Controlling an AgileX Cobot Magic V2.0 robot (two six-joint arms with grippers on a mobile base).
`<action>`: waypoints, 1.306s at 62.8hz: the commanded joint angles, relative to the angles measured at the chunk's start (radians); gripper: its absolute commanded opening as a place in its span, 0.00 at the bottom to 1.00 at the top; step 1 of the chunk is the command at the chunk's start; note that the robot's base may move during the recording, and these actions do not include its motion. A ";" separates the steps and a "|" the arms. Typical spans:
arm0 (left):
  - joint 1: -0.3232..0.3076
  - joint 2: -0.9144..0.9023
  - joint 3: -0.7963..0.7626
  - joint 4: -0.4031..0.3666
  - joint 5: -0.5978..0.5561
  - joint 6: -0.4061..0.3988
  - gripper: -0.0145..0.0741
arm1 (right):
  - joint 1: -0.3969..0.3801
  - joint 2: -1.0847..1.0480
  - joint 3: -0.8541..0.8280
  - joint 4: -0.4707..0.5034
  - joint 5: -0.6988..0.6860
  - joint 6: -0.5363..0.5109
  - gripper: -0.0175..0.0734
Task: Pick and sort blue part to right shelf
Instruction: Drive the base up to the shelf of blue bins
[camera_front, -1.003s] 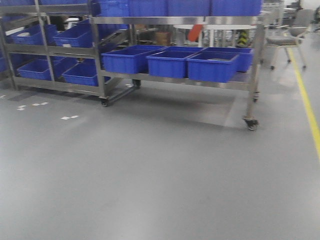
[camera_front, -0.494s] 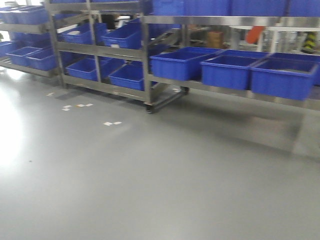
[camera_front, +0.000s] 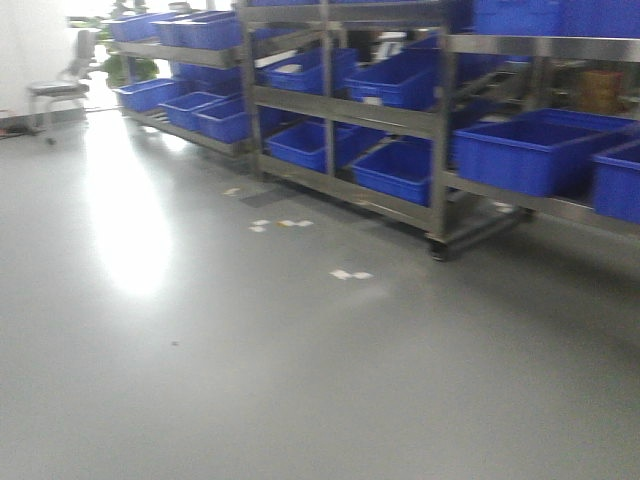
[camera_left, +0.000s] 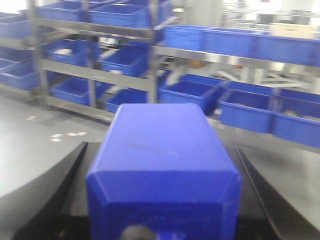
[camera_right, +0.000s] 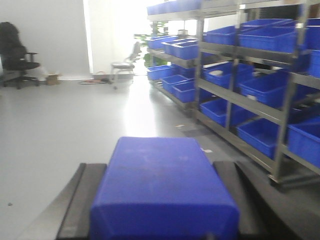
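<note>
The left jaws are clenched on the blue part (camera_left: 162, 170). Their black fingers (camera_left: 57, 197) flank it on both sides in the lower middle of the left wrist view. It is already in hand, off any shelf. Its long axis runs straight away from the camera, with the small round cap (camera_left: 137, 233) at the bottom edge, toward the wrist. It is a squat, solid-blue block with a flat top face, bevelled edges and a sloped shoulder by the cap. The right jaws likewise grip a blue block (camera_right: 162, 187) in the lower middle of their view; no cap shows on it. Beyond the left jaws, the right shelf (camera_left: 227, 60) fills the upper right of that frame, its steel rail above large open blue bins (camera_left: 252, 112). In the blurred front view it sits at the right edge (camera_front: 545, 46), past a stretch of grey floor (camera_front: 300, 380). The left arm looks to face it more squarely.
</note>
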 joint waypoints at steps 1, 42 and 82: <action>-0.003 0.020 -0.032 0.006 -0.084 0.001 0.46 | -0.003 0.015 -0.029 -0.017 -0.090 -0.009 0.42; -0.001 0.020 -0.032 0.006 -0.084 0.001 0.46 | -0.003 0.015 -0.029 -0.017 -0.091 -0.009 0.42; -0.001 0.020 -0.032 0.006 -0.084 0.001 0.46 | -0.003 0.015 -0.029 -0.017 -0.091 -0.009 0.42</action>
